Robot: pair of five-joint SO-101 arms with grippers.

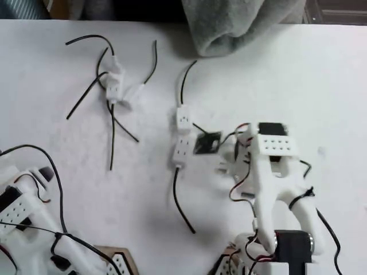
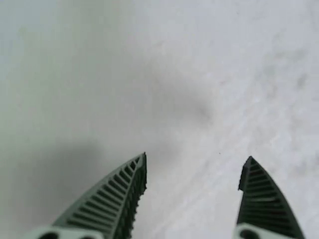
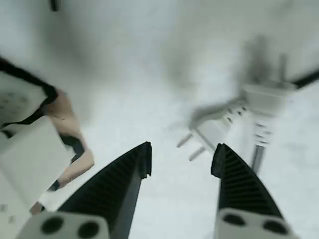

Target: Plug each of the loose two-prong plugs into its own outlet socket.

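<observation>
- The right pincer [image 3: 183,146] is open and grips nothing. It hangs low over the table [image 1: 309,86], with a loose white plug [image 3: 214,130] just ahead of its right-hand fingertip.
- That plug lies flat on the table. Its two prongs [image 3: 188,145] are bare and point back toward the pincer, so it is plainly not seated in any socket.
- A second white piece [image 3: 266,94] with a black cable lies just beyond the plug. Whether the two touch, and whether this piece is a socket, cannot be told.
- From above, the right pincer [image 1: 241,180] sits just beside a pair of white connectors [image 1: 183,117] in the middle of the table. They lie end to end with a slim gap between them, each trailing a black cable.
- A bundle of white pieces and black cables [image 1: 114,86] lies toward the far left of the table, well apart from both arms. Whether anything there is plugged together cannot be told.
- The left pincer [image 2: 196,157] is also open and empty, over bare table. The left arm [image 1: 23,215] sits at the near left corner, away from every connector.
- As a judgement, no joint can be confirmed as made, and at least the middle plug is left to do. It looks like the one about to be picked up.
- A grey cloth [image 1: 246,23] lies at the far edge and takes no part in the task.
</observation>
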